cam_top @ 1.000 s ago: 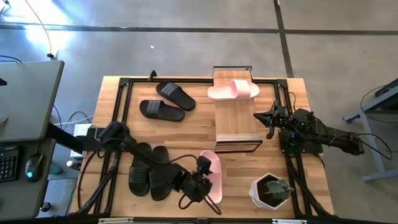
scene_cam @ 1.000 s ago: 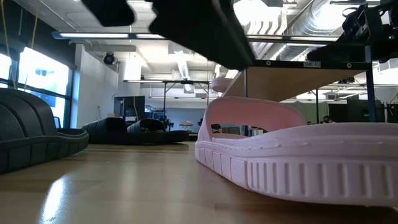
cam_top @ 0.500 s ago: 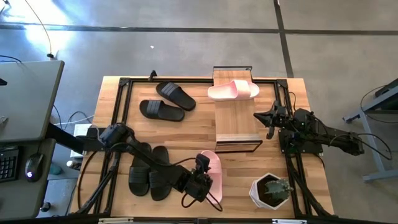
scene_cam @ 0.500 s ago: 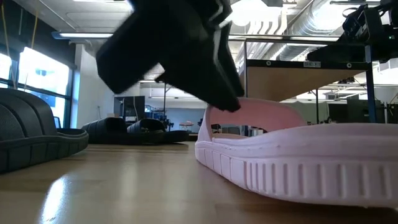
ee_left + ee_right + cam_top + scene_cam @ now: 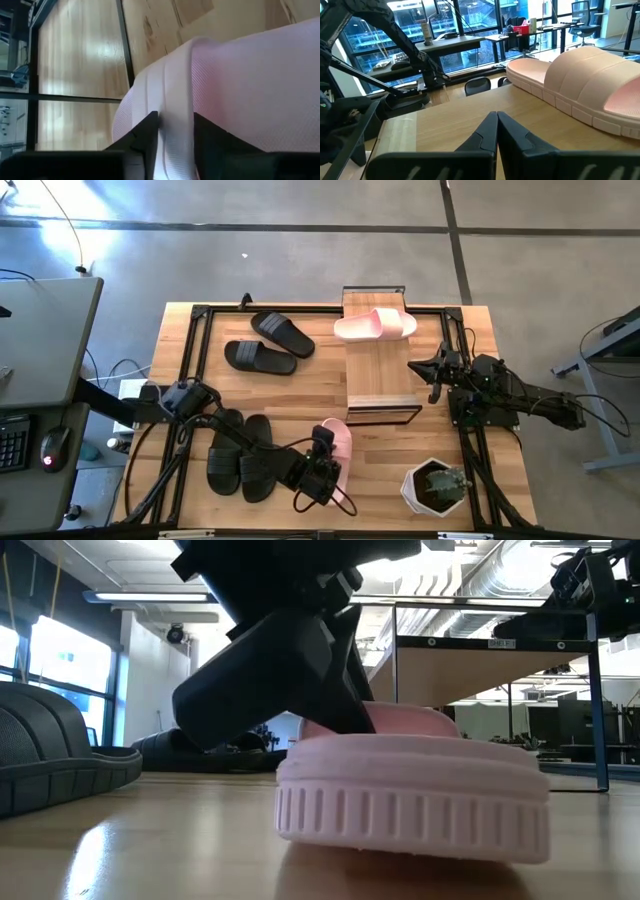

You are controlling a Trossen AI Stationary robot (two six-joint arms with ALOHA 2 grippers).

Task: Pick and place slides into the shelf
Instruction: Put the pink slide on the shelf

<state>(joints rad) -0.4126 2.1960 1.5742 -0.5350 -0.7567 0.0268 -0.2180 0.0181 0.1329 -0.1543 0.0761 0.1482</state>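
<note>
the left tool point(image 5: 322, 463) is down at the near edge of the desk point(image 5: 320, 350), just in front of the shelf point(image 5: 379, 370), and its two dark fingers point(image 5: 145, 142) straddle the strap of a pink slide point(image 5: 337, 442). the wrist view shows the pale strap standing up between the fingers, so the grip is on the strap, not the thin edge of the sole; judging by that, it is a hold meant for lifting the slide clear and carrying it to the shelf. in the low view the slide point(image 5: 412, 795) looks turned end-on, its ribbed edge facing the camera and its sole at or just above the desk.

the other pink slide point(image 5: 375, 325) already lies on the far end of the shelf top, so the pair is half placed. two black slides point(image 5: 268, 343) lie left of the shelf toward its far end, and two more black slides point(image 5: 240, 455) lie left of the shelf's near end, beside the left arm, not yet picked.

the right tool point(image 5: 432, 372) waits just right of the shelf, fingers pressed together and holding nothing. a potted plant point(image 5: 435, 486) stands in front of the shelf to its right, out of the carrying path.

no brand or readable writing shows on the slides; a small label on the shelf frame in the low view is too small to read.
</note>
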